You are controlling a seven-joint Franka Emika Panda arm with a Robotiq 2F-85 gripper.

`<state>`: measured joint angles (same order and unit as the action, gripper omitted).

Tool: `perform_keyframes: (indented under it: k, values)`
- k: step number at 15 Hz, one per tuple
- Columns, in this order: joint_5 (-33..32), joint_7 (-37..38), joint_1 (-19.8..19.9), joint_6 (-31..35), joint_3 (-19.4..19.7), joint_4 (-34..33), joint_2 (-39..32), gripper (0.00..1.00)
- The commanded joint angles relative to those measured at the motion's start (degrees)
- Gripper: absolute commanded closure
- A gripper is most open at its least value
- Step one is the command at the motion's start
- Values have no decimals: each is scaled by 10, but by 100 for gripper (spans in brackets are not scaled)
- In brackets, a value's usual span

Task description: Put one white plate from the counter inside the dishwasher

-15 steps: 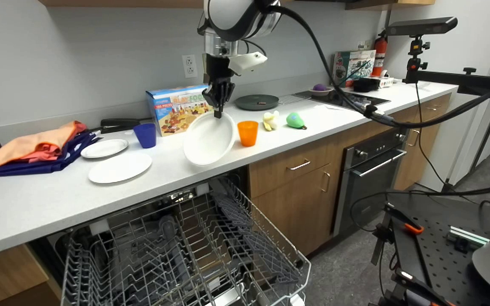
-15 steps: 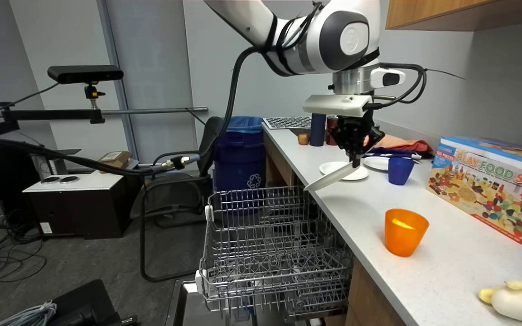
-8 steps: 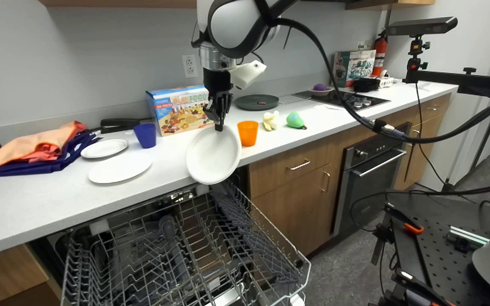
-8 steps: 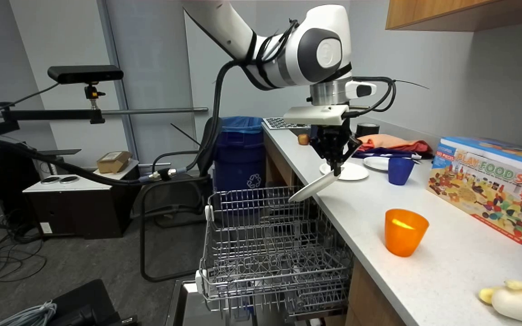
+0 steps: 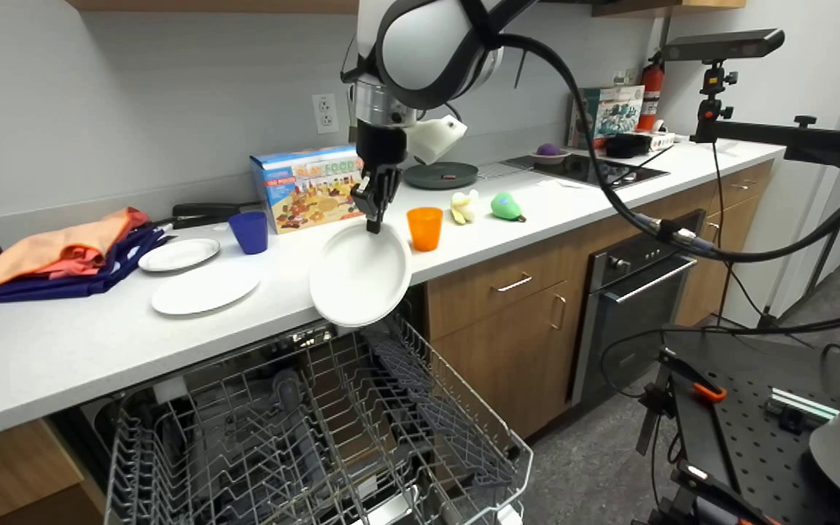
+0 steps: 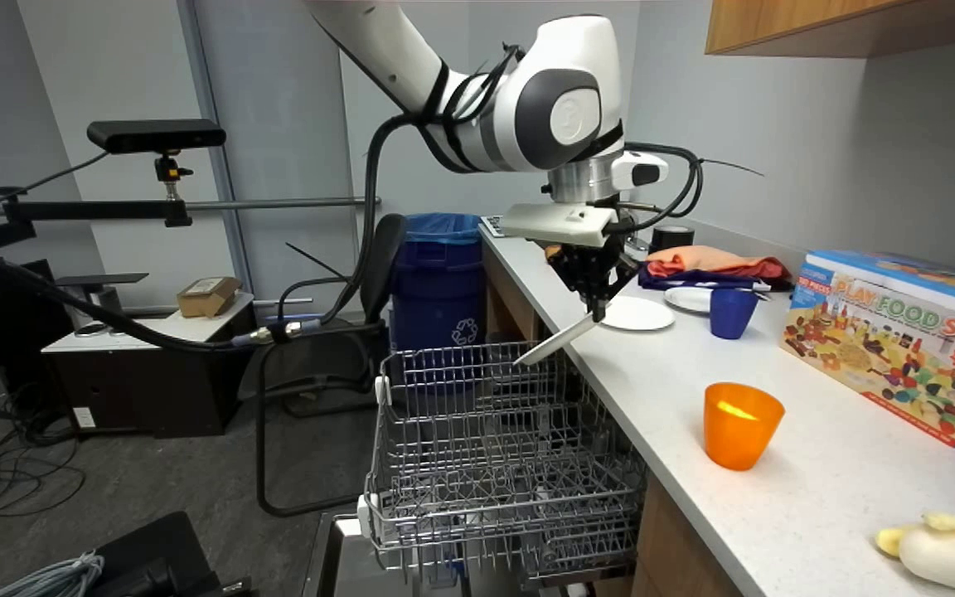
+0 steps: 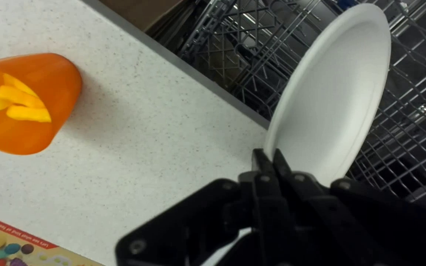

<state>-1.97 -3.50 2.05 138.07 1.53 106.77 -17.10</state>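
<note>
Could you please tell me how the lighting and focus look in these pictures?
In the wrist view, the dark hand looks soft, perhaps too close to focus, and the orange cup casts a faint shadow on the counter; in an exterior view, the nearer plate on the counter looks nearly washed out; in an exterior view, the printed box is crisp enough to read.

A kitchen: in an exterior view, a dishwasher (image 5: pixel 310 437) stands open beneath the front edge of a pale table (image 5: pixel 84 335), with wood cabinet fronts (image 5: pixel 496 364) and an oven (image 5: pixel 631 335) further along that edge, a cooktop (image 5: pixel 567 168) set in toward the far end, and a fire extinguisher (image 5: pixel 651 91) near the far back corner. A robot arm (image 5: pixel 424 58) over the table and a boom-mounted camera (image 5: pixel 722 45) suggest lab use.
</note>
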Motion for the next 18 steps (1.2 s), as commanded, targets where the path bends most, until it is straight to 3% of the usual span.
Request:
perform_keyframes:
  k: [1,6,12,18]
  values:
    - [59,-17,8,20,-19,37,29,99]
    - [42,-29,6,4,-14,47,45,99]
    - [48,-146,20,4,-18,47,65,99]
    - [51,-185,23,-4,-16,48,77,99]
